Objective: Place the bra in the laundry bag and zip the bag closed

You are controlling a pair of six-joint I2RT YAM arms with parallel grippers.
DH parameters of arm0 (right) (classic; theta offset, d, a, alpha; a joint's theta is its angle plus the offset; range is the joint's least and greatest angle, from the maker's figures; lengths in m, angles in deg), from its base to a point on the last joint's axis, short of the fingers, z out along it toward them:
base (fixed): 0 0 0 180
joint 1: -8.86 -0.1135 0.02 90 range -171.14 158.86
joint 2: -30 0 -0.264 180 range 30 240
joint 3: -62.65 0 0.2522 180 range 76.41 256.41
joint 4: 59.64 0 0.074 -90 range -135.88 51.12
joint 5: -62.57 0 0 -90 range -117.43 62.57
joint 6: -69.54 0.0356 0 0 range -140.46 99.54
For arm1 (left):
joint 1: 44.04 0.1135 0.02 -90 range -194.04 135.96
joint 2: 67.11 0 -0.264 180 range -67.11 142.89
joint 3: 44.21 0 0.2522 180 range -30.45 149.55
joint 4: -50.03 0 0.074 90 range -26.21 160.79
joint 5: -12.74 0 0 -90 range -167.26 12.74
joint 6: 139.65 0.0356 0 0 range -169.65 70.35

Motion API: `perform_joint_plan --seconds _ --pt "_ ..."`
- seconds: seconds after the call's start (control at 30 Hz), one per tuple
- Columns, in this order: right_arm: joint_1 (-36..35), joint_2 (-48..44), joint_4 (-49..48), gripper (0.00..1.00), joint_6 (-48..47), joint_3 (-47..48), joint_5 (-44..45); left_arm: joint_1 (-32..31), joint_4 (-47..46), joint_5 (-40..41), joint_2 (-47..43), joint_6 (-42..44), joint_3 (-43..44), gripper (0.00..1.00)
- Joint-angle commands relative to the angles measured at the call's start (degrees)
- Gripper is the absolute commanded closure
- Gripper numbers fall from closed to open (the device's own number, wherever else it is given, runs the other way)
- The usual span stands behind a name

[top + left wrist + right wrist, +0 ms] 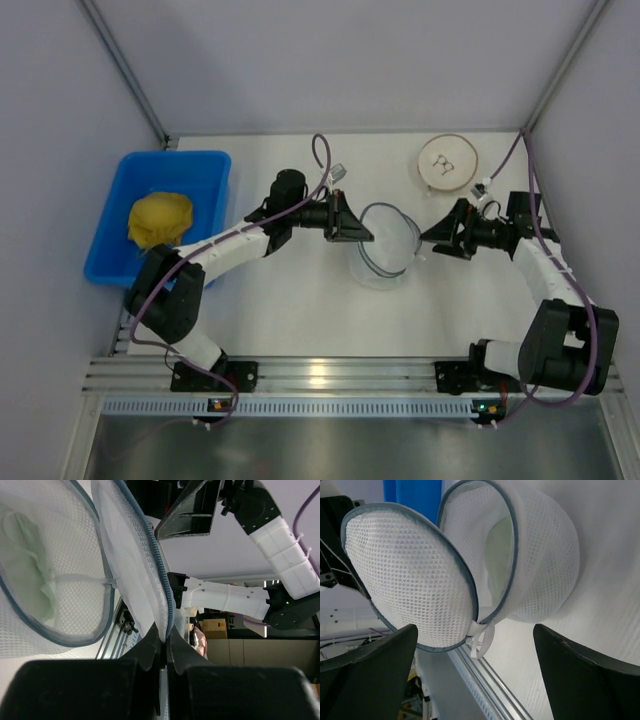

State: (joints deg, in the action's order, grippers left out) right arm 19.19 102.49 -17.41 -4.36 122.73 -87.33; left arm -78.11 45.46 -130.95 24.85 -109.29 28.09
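The laundry bag (385,248) sits in the middle of the bench (300,310) with its flap standing open, and the bra (35,565) lies inside it. Left of the bag, the left gripper (164,647) has its jaws clenched on the bag's rim. Just right of the bag, the right gripper (428,238) has its jaws spread, grasping nothing.

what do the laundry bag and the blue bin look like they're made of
The laundry bag looks like matte white mesh, probably synthetic: regular open holes, see-through, with a grey-blue zipper rim. The blue bin looks like smooth moulded plastic: even colour, straight rigid walls.
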Motion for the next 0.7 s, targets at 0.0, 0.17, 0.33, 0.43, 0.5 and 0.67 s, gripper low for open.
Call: perform_joint_plan --seconds 0.0,0.17,0.33,0.43,0.5,0.67 --pt "-1.18 -0.77 -13.51 0.01 4.37 -2.02 -7.24 1.54 -11.55 -5.98 2.07 -4.69 -0.80 1.00" --pt "-4.52 1.42 -19.14 0.01 6.05 -5.19 -8.74 1.55 -14.19 -6.60 3.92 -6.19 -1.15 1.00" --pt "-7.51 3.36 -23.72 0.01 7.11 -6.86 -9.18 1.63 -14.98 -6.95 4.89 -6.28 -1.85 1.00" --pt "-8.30 5.90 -25.39 0.05 6.67 -6.78 -9.80 1.63 -15.33 -7.30 5.68 -6.37 -1.85 1.00" --pt "-8.57 7.58 -26.18 0.17 6.58 -6.78 -11.11 1.63 -15.34 -7.57 6.38 -6.19 -1.59 1.00" --pt "-9.36 8.81 -25.83 0.33 5.79 -6.07 -12.61 2.86 -15.34 -8.44 9.63 -6.19 -0.27 1.00"
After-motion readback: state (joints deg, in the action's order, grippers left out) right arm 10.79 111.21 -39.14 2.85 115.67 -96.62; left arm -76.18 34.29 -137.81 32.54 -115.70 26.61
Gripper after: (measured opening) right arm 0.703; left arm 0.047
